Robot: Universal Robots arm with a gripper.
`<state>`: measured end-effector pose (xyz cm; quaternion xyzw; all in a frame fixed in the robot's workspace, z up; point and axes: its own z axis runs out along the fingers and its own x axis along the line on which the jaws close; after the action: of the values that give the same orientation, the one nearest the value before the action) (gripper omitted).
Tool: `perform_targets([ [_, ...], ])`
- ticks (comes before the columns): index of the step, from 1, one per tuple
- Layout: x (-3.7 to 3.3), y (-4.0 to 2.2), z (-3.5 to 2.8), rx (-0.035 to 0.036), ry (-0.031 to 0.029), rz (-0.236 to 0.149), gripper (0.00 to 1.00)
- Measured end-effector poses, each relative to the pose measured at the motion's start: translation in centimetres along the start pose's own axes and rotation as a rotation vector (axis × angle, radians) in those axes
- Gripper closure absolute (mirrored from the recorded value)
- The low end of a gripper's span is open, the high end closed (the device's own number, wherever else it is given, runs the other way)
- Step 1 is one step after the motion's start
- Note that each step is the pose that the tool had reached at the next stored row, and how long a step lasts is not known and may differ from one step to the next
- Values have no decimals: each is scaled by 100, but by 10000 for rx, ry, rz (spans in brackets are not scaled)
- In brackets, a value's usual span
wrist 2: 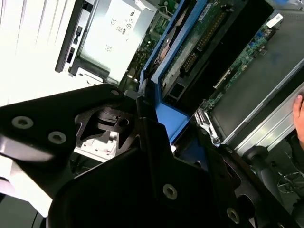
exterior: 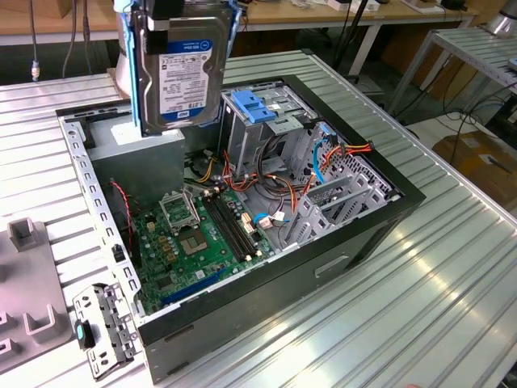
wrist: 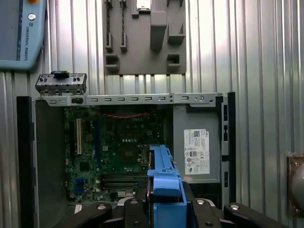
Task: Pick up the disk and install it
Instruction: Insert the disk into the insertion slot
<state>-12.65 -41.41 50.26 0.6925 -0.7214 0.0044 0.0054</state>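
Gripper [wrist: 165,209] is seen clamped on blue rails of disk [exterior: 182,74]. Disk is held upright, label outward, above open PC case [exterior: 242,323], over grey PSU [wrist: 197,152], near drive cage w/ blue latch [exterior: 254,109].

The matte black, angular metal pincer [wrist 2: 142,140] is built of flat, hard-edged plates with bevelled corners. Round silver screw heads [wrist 2: 22,122] sit recessed in its dark faces (two side by side on one plate in the second wrist view, others singly on further plates). In the first wrist view the pincer [wrist: 164,211] shows as black blocks, each carrying a bright screw on top. In the exterior view a pale silver-blue, rounded arm segment [exterior: 123,50] has a smooth, slightly glossy skin.
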Motion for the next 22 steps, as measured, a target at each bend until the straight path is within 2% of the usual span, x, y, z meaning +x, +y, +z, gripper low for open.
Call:
perform_targets([
  [2, -3, -86, 3, 1, 7, 1, 63],
  [4, -2, -126, 6, 1, 21, 0, 63],
  [18, 136, -178, 15, 3, 53, 0, 63],
  [22, 158, -222, 16, 3, 56, 1, 63],
])
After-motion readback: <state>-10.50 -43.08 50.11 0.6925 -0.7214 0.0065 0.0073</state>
